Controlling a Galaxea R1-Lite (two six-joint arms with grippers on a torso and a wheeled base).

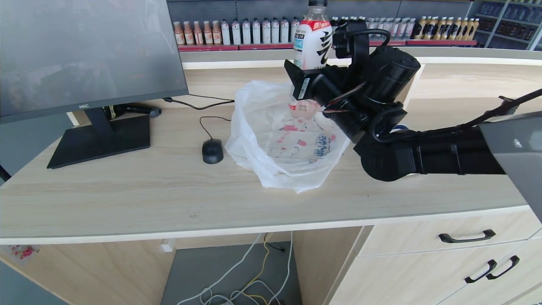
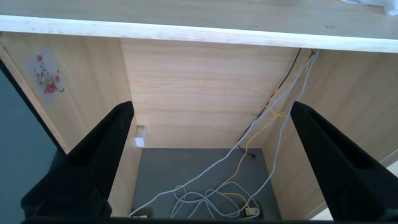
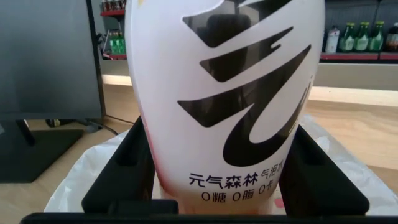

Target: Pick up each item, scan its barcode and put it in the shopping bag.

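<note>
Right tool (image 1: 305,87) is clenched on the bottle (image 1: 312,38), gripping it low on the body w/ a black finger on each side; the right wrist view shows the same hold, right tool (image 3: 224,180) hugging the bottle (image 3: 224,93) close up. Bottle stands about upright: dark cap on top, red band under the neck, white label w/ big black strokes. Its base hangs over the open mouth of the shopping bag (image 1: 283,144), towards the far rim; can't tell if it touches the plastic. The bag is thin white plastic, crumpled, w/ red & blue print showing on the inside. It sits on the desk (image 1: 127,190) approx mid-way along, and its edges show on both sides of the bottle (image 3: 74,180). Just left of the bag lies a black mouse (image 1: 212,151), its wire running back across the desk. Further left is a dark monitor (image 1: 84,51) on a flat black foot. Left tool (image 2: 217,168) is out in front of the desk, higher than its top, released, fingers (image 2: 99,162) spread wide w/ nothing btwn them, facing the open nook under the desk where white & yellow cables (image 2: 211,186) hang and coil on the floor. Same cables (image 1: 254,275) show under the desk from above. Drawers (image 1: 444,254) w/ black handles are to the right of the nook. In the bkgd, a shelf row of drink bottles (image 1: 237,31) runs behind the desk.
</note>
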